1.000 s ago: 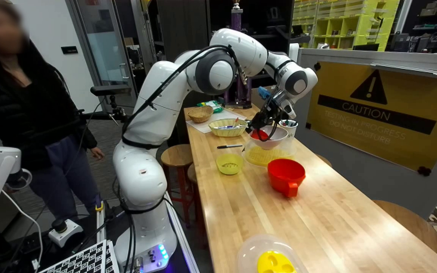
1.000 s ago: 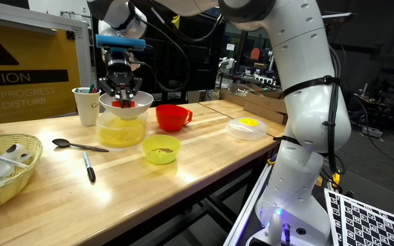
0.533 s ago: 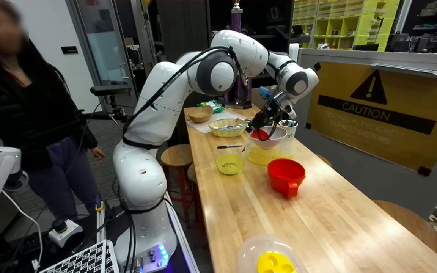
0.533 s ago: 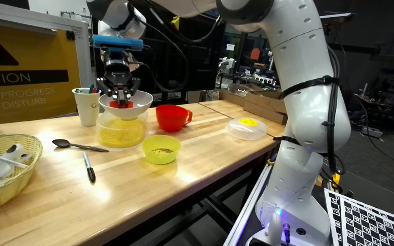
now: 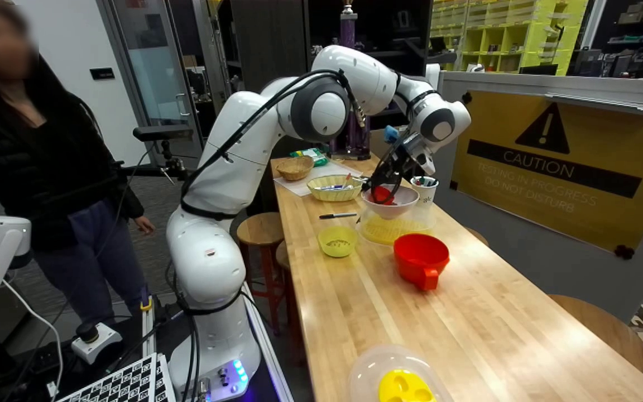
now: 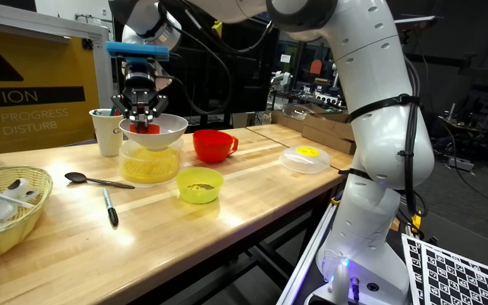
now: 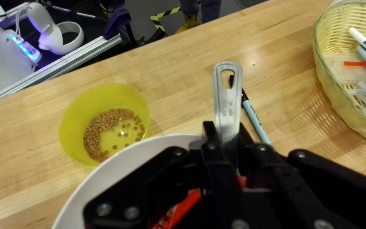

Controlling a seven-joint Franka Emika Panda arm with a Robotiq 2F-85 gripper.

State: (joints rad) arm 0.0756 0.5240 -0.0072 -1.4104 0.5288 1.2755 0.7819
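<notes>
My gripper (image 6: 142,123) is shut on a grey metal handle (image 7: 228,101) with a slot at its end, seen upright between the fingers in the wrist view. A red scoop (image 6: 153,128) sits just below the fingers, inside a white bowl (image 6: 172,127); brown pellets show beside its red wall (image 7: 184,205) in the wrist view. The fingers hide where handle and scoop meet. The white bowl sits at the top of a clear container with a yellow base (image 6: 151,167). A yellow-green bowl (image 6: 199,190) with brown pellets stands close by; it also shows in the wrist view (image 7: 75,127).
A red cup with a handle (image 6: 212,146), a paper cup of pens (image 6: 109,135), a black spoon (image 6: 104,182), a marker (image 6: 110,207) and a wicker basket (image 6: 28,212) surround the container. A clear lid (image 5: 366,368) lies farther along the table. A person (image 5: 31,139) stands nearby.
My gripper and the red scoop have moved a little to the left in the second exterior view. The white bowl has shifted slightly the same way. The other things have stayed still.
</notes>
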